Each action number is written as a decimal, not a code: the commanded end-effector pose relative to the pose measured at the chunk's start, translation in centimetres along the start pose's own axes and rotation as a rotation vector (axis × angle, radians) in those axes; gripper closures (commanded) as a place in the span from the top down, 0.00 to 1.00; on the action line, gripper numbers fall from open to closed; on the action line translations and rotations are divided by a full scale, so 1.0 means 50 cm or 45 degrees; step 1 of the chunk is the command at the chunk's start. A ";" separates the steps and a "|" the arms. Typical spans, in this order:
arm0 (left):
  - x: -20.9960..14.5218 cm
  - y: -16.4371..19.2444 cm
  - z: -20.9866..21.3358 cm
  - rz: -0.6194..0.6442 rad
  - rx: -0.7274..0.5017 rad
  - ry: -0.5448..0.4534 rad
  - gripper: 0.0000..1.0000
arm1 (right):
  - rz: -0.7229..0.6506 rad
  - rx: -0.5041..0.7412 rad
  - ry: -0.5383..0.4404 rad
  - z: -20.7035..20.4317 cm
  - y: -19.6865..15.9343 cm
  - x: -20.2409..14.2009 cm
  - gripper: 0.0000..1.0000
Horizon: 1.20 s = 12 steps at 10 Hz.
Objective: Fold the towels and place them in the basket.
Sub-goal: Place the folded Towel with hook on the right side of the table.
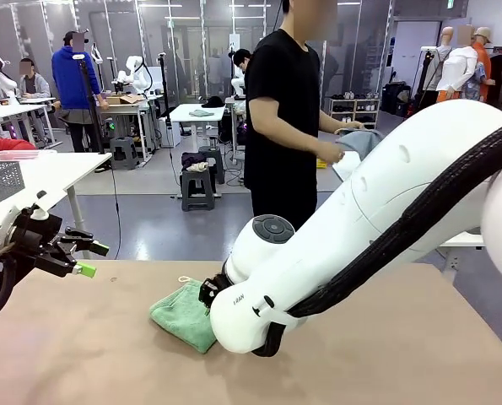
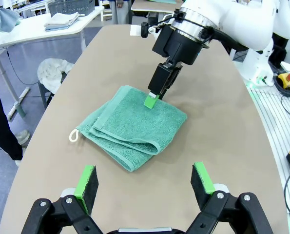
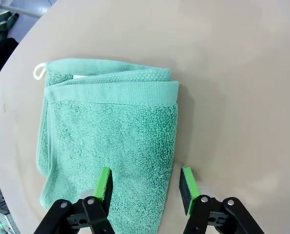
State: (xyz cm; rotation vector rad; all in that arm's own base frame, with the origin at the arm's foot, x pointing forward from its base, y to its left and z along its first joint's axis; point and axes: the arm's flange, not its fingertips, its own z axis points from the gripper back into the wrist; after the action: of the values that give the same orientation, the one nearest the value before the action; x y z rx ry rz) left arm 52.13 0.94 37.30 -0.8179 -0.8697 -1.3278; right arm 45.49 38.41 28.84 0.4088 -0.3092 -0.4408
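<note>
- Left gripper (image 2: 145, 180): fingers wide, empty, over the table (image 2: 222, 146).
- Green towel (image 2: 135, 124) lies folded ahead of them.
- Right gripper (image 3: 145, 183): fingers parted, straddling the towel's edge; its arm (image 1: 360, 219) partly hides the towel from the front.
- Beyond, a person (image 1: 284, 101) holds a grey towel (image 1: 364, 139).

In the front view the right arm (image 1: 385, 219) hides part of the green towel (image 1: 179, 314) and a little of the person's grey towel (image 1: 362, 140).

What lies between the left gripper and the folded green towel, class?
Nothing but bare tan table lies between the open left gripper and the green towel; the left wrist view shows that stretch.
</note>
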 end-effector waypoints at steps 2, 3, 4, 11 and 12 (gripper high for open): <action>0.003 -0.001 0.001 0.006 -0.001 0.000 0.97 | -0.038 0.013 -0.060 -0.016 0.017 -0.020 0.52; 0.003 -0.001 0.001 0.006 -0.001 0.000 0.97 | -0.041 0.010 -0.058 -0.021 0.016 -0.021 0.51; 0.003 -0.001 0.001 0.006 -0.001 0.000 0.97 | -0.041 0.004 -0.065 -0.024 0.015 -0.021 0.32; 0.003 -0.001 0.001 0.006 -0.001 0.000 0.97 | 0.021 -0.044 -0.073 -0.020 0.017 -0.020 0.00; 0.003 -0.001 0.001 0.006 -0.001 0.000 0.97 | 0.016 -0.051 -0.073 -0.026 0.015 -0.021 0.00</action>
State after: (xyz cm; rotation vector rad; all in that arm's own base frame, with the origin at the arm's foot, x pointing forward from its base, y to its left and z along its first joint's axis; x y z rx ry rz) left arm 52.13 0.94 37.30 -0.8179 -0.8697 -1.3278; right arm 45.64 39.16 28.19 0.3758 -0.3418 -0.4199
